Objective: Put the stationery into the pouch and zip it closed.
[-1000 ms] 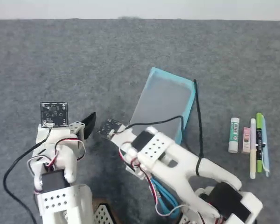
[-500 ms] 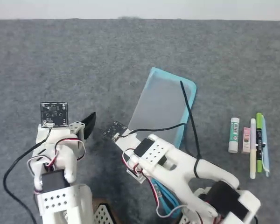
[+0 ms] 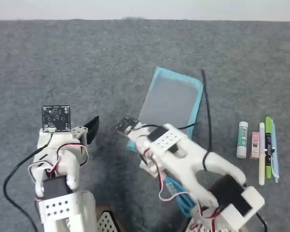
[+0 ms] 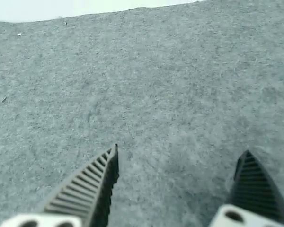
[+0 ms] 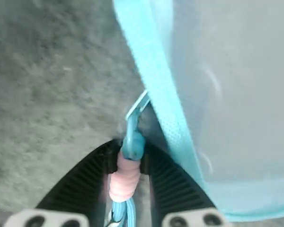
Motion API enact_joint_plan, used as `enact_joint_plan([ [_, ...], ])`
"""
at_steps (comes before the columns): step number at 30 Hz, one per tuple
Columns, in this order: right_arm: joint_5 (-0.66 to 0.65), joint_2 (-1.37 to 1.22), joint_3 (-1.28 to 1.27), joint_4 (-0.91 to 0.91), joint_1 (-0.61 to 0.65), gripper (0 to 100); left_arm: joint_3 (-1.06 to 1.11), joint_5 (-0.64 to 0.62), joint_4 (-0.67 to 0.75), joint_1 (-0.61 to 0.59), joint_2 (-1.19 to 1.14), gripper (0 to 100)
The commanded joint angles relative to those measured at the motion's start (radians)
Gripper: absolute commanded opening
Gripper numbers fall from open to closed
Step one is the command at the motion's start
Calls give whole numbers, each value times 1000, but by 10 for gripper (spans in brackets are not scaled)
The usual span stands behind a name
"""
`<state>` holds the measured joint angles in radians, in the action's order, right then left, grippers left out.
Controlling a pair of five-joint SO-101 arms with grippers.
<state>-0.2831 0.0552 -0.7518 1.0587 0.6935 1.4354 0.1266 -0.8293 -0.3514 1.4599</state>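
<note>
At mid-table, my right gripper (image 5: 130, 150) is clenched on the zipper pull (image 5: 124, 182) at the corner of the blue pouch (image 3: 170, 102) nearest the arms. My left gripper (image 4: 180, 153) hangs with its jaws released above the grey mat (image 3: 87, 58). The stationery (image 3: 258, 145) lies in a row on the mat, well to the right of the pouch.

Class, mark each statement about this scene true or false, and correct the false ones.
1. The right gripper is shut on the zip pull. True.
2. The pens lie inside the pouch. False: they lie on the table, apart from the pouch.
3. The left gripper is open over bare table. True.
4. The left gripper holds the glue stick. False: it holds nothing; the glue stick lies on the table by the pens.
</note>
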Motion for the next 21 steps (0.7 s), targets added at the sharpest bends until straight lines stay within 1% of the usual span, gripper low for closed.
enact_joint_plan([
  [1,-58,136,110,122,-150,6,-10,3,32,-2,12,367],
  [4,-57,271,241,209,-208,6,-7,3,29,31,12,367],
  [6,-54,366,313,239,-208,6,7,6,32,77,12,346],
  [8,-14,464,347,236,-200,6,8,8,29,115,12,332],
  [10,17,556,353,234,-170,6,5,8,28,137,12,333],
  [14,23,705,327,251,-70,6,-5,9,6,193,12,351],
  [16,15,757,301,263,-16,6,-44,8,-57,247,17,388],
  [18,9,791,252,265,16,6,-108,2,-123,290,17,398],
  [21,-15,814,186,257,16,6,-177,-26,-186,342,15,398],
])
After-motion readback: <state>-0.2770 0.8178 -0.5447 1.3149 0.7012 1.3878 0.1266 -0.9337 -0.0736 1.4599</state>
